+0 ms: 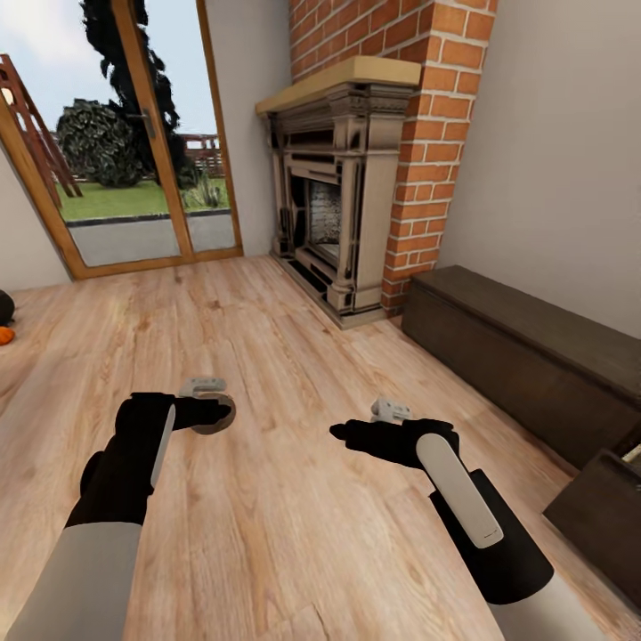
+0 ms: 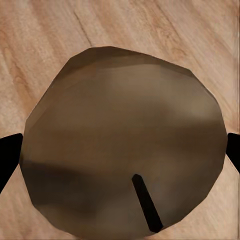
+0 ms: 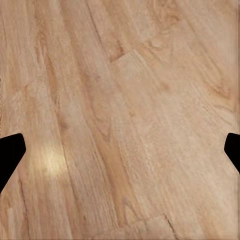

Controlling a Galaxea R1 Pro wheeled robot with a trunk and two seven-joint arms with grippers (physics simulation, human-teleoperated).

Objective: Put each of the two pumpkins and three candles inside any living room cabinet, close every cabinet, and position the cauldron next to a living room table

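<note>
My left gripper [image 1: 210, 412] is shut on a round brown candle [image 1: 216, 417], held above the plank floor. In the left wrist view the candle [image 2: 120, 140] spans the gap between both black fingertips [image 2: 9, 155], and its black wick shows. My right gripper [image 1: 352, 434] is open and holds nothing, with bare floor under it in the right wrist view [image 3: 120, 155]. A long, low dark-brown cabinet [image 1: 534, 347] stands shut against the right wall. At the far left edge an orange pumpkin [image 1: 4, 336] lies on the floor beside a black rounded shape, perhaps the cauldron [image 1: 4, 307].
A second dark-brown unit [image 1: 595, 512] juts into the lower right corner, its front pulled out. A fireplace [image 1: 334, 205] in a brick column [image 1: 427, 133] stands ahead, and glass patio doors [image 1: 116, 142] are on the left. Open wood floor [image 1: 267, 499] lies between my arms.
</note>
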